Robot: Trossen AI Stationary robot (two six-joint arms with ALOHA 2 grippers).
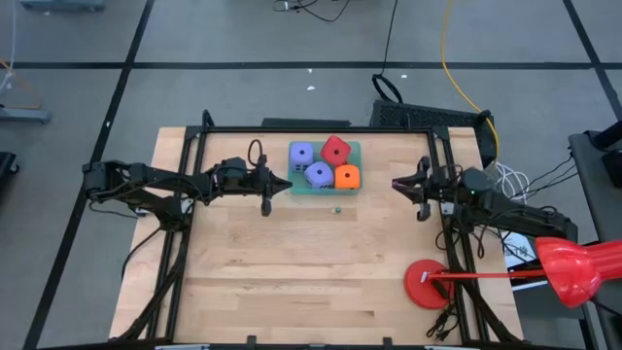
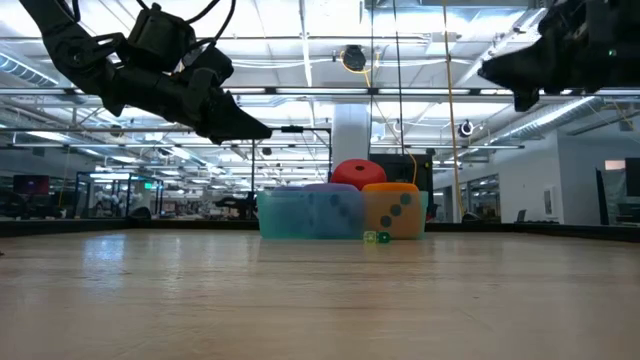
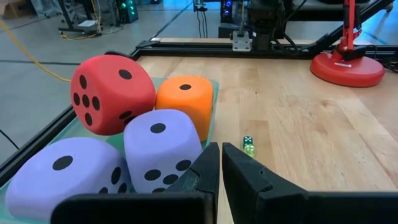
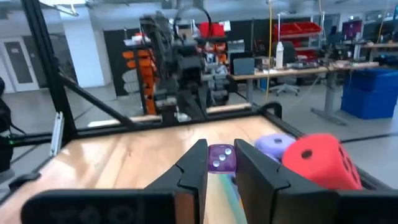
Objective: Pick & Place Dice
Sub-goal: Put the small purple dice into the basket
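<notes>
**A:** Dice [image 1: 319, 173], where are they found?

**B:** Four soft ones (red, orange, two purple-blue) are packed in a green tray [image 1: 296, 190] at the middle of the table's [image 1: 292, 272] far edge. Two tiny green dice [image 3: 249, 145] are seen on the wood just beside the tray.

**A:** And the grippers?

**B:** The left gripper [image 3: 220, 146] is held above the table on the tray's left-edge side, its fingers nearly together with nothing between. A small purple die [image 4: 221, 158] is pinched in the right gripper [image 1: 397, 182], which is raised on the tray's right-edge side.

no text or labels can be read anywhere (only dice pips).
</notes>
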